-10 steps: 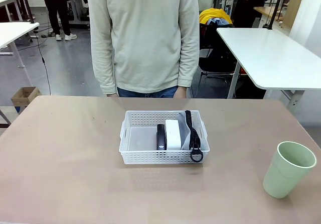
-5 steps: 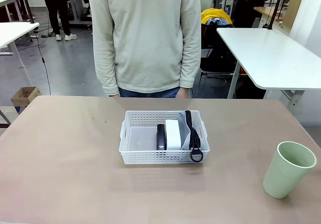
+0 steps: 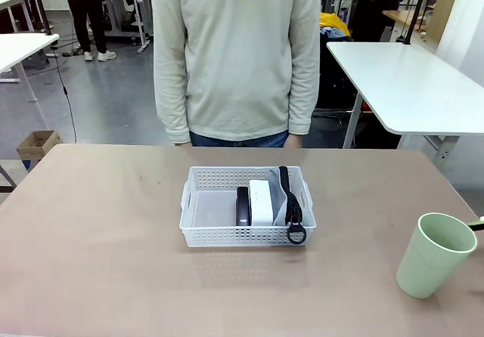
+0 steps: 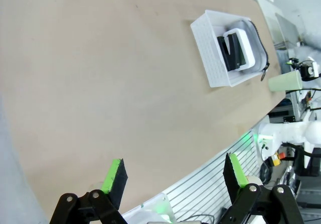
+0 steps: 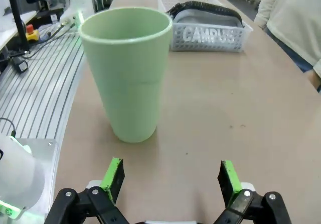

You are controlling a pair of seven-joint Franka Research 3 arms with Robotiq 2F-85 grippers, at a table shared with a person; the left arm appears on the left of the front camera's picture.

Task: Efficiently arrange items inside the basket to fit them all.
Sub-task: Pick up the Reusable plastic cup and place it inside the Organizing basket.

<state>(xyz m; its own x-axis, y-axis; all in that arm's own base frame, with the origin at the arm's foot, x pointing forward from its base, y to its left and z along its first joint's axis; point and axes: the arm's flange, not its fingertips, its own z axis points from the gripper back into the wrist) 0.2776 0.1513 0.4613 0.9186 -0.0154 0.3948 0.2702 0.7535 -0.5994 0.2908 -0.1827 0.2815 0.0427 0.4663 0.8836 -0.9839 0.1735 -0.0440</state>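
Two grippers and four items, read from your left to your right. The left gripper (image 4: 173,166) hangs wide open above the bare table (image 4: 90,73) and holds nothing; in its wrist view the basket (image 4: 204,53) lies well apart from it, far across the tabletop. From the front view you can read the packing order: the black stapler (image 3: 243,205), the white block (image 3: 262,201) touching it, then the grey pouch (image 3: 278,199) standing on edge against the right end wall. All three sit in the right half of the basket (image 3: 227,236), and the black strap (image 3: 292,214) loops over the near wall. A person (image 3: 238,57) stands at the far side of the table. The pale green cup (image 3: 436,254) stands upright on the table near your right edge, well apart from the basket. The right gripper (image 5: 170,168) is also spread wide and empty; the cup (image 5: 128,73) stands just ahead of it, roughly in line with the gap and not touched by either pad. Beyond the cup, the right wrist view gives you the lettering that the front view hides: white capitals beginning "CAM" (image 5: 212,33), seen at the basket's end wall.
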